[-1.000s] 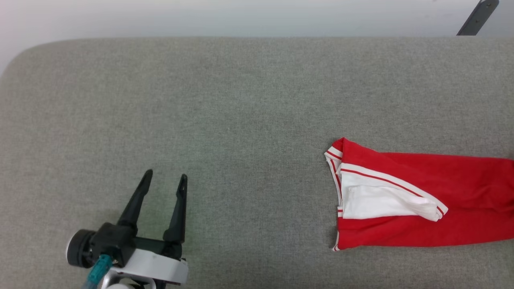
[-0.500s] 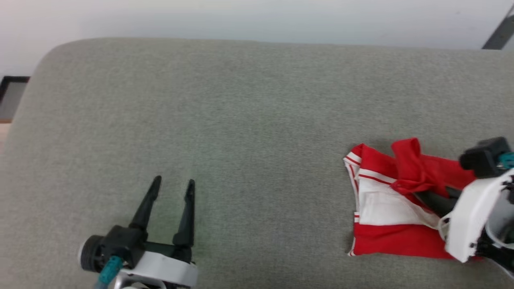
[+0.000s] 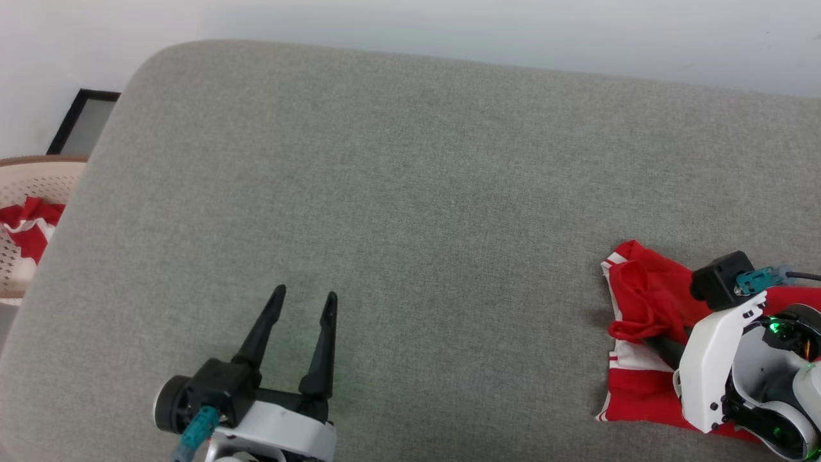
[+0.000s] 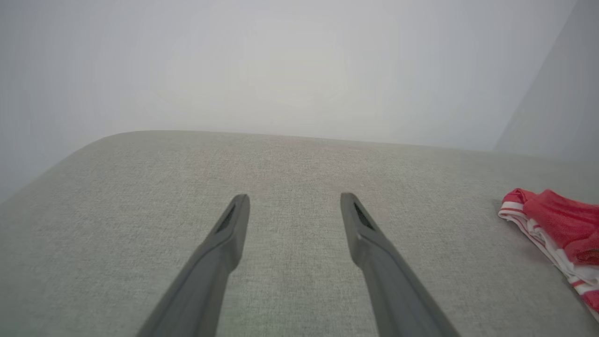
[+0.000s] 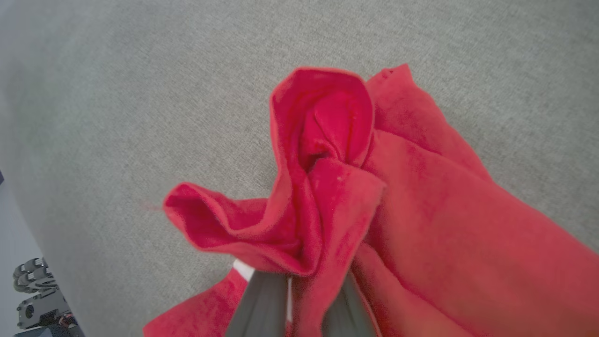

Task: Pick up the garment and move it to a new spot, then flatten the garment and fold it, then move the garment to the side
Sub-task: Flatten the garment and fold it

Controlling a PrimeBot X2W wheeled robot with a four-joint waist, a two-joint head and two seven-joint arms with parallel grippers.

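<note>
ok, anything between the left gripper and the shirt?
Nothing visible. Bare grey cushion lies between the open left gripper and the shirt, which sits off to its right. The right gripper is shut on a bunched red fold of it.

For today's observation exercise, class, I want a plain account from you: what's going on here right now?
A two-armed robot is working on a red garment at the right end of a grey padded surface. Its right gripper is shut on a bunched-up fold of the cloth, while the rest of it lies on the surface. The left gripper is open and holds nothing, well apart from the garment. A basket with red-and-white cloth stands off the left end.
</note>
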